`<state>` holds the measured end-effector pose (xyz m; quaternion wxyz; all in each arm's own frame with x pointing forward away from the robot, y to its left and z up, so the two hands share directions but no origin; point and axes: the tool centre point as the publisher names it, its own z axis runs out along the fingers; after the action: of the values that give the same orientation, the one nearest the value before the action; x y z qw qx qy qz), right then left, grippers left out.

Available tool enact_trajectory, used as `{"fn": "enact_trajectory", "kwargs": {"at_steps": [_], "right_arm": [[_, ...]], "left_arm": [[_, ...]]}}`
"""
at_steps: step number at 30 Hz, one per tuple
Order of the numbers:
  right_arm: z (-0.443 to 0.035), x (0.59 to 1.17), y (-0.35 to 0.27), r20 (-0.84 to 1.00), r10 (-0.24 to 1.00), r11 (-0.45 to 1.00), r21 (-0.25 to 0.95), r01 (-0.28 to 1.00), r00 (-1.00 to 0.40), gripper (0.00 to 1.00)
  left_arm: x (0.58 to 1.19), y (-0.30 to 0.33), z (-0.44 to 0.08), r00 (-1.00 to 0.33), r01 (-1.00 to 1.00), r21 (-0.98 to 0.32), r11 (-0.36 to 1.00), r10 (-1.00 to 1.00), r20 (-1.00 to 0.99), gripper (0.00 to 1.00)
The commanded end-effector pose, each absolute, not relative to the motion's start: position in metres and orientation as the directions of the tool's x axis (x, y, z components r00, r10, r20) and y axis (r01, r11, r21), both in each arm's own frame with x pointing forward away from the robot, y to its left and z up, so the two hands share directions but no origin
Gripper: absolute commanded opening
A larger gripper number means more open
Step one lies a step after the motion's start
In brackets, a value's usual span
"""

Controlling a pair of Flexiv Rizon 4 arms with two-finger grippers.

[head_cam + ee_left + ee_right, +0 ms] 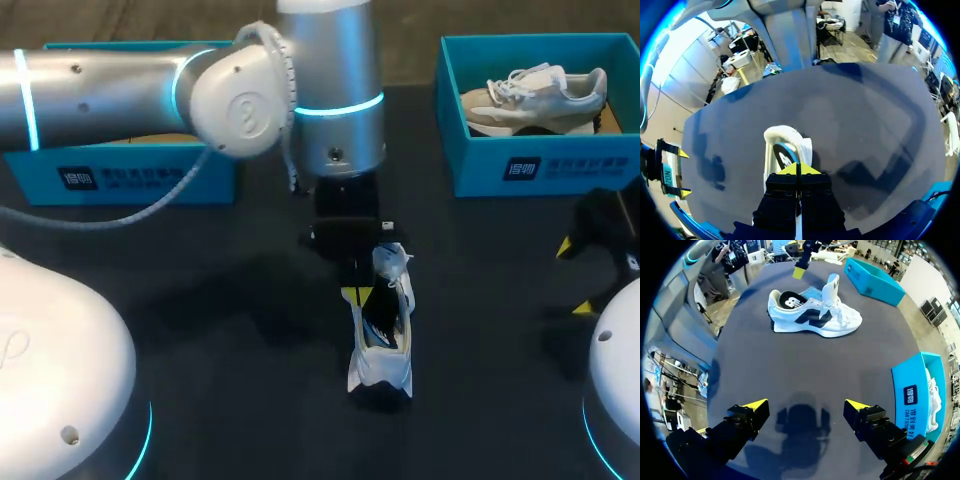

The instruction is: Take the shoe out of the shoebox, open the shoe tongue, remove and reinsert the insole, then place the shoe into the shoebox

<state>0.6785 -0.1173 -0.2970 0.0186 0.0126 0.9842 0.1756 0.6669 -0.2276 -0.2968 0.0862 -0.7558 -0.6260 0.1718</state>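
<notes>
The white shoe [378, 370] lies on its sole on the dark table [200, 300], out of its box. I think it was put there so the arms have room to work on it.

The left gripper [355, 296] hangs just beside the shoe's open top, a little above it. Its 2 yellow fingers are pressed together with nothing between them. My guess is that closed fingers make a thin point that can press down on the insole.

The right gripper [802, 412] waits well apart from the shoe, on the other side of it. Its 2 fingers are spread wide and hold nothing. It may be keeping out of the way until the shoe needs steadying.

2 blue boxes sit well past the shoe's toe. One shoebox [120, 180] is off to the left gripper's side, mostly behind the arm. The other box [480, 160] is off to the right gripper's side and has a pale shoe [535, 95] in it.

The shoe is white with a dark mark on its side. Its tongue [832, 286] stands straight up, so the top looks open. The black insole [788, 300] lies inside, with a white mark on it. So pressing the insole down into the shoe seems to be the next job.
</notes>
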Motion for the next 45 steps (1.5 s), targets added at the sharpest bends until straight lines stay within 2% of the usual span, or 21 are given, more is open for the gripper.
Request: {"fn": "enact_trajectory", "kwargs": {"at_steps": [1,15,32,45], "right_arm": [[-0.297,0.677,-0.117,-0.033,0.033,0.939,0.342,0.02,-0.999,1.0],[-0.297,0.677,-0.117,-0.033,0.033,0.939,0.342,0.02,-0.999,1.0],[-0.297,0.677,-0.117,-0.033,0.033,0.939,0.342,0.02,-0.999,1.0],[-0.297,0.677,-0.117,-0.033,0.033,0.939,0.342,0.02,-0.999,1.0]], "left_arm": [[0.665,-0.238,-0.301,0.245,0.919,-0.332,-0.213,0.968,0.058,0.0],[0.663,-0.244,-0.312,0.241,0.914,-0.348,-0.206,0.969,0.058,0.0],[0.65,-0.244,-0.341,0.301,0.89,-0.364,-0.276,0.954,0.013,0.0],[0.653,-0.237,-0.329,0.298,0.893,-0.34,-0.294,0.954,-0.042,0.0]]}}
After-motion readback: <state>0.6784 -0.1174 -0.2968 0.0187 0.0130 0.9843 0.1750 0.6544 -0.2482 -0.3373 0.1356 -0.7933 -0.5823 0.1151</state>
